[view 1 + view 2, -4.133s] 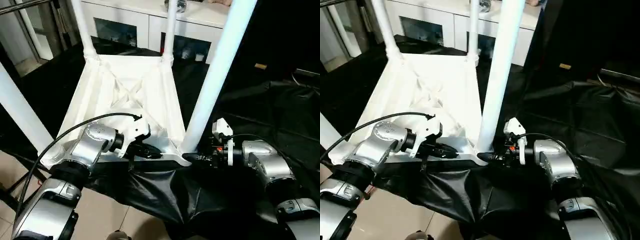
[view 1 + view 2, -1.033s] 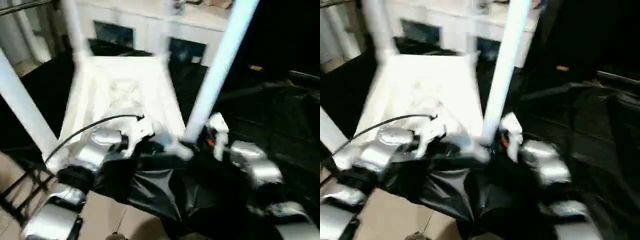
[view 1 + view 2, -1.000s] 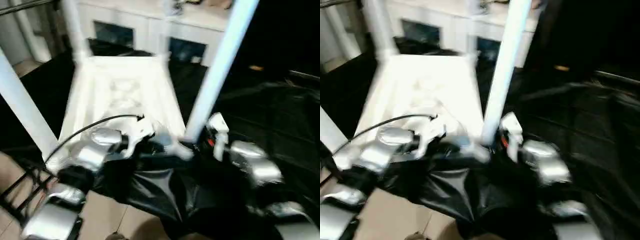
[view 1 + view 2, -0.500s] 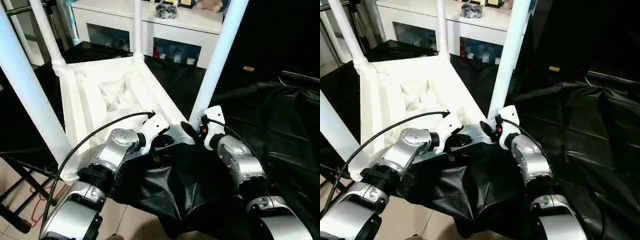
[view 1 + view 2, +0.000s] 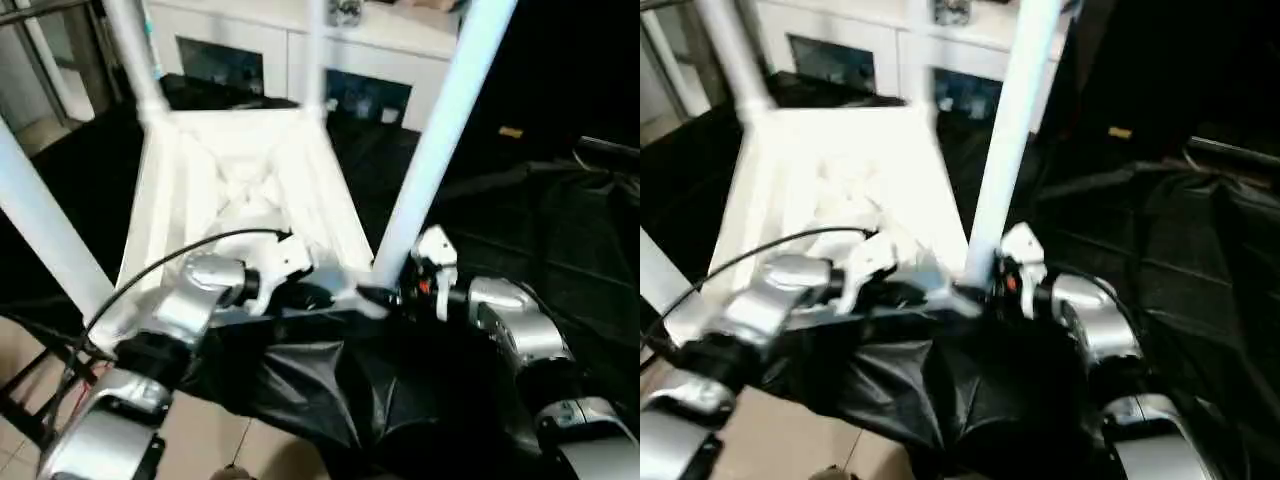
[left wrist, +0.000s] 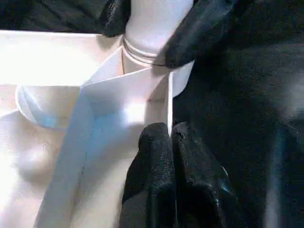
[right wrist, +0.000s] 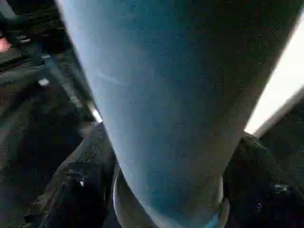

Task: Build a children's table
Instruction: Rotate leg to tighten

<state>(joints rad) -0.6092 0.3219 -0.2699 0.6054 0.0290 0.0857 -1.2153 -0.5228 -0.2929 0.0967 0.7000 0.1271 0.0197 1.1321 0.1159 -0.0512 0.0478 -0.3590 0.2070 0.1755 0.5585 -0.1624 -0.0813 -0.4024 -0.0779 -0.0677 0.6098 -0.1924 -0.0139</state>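
Left fingers pinching tabletop rim, right fingers around leg

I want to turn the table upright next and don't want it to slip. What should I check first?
1. Left gripper shut on the tabletop rim: ok.
2. Near right leg upright in its corner socket: ok.
3. Right gripper at that leg's base, firm hold: cannot tell.
4. All four legs standing up from the tabletop: ok.
5. Every leg pushed fully home: cannot tell.

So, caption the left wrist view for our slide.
Left gripper pinches the tabletop rim beside a socketed leg.
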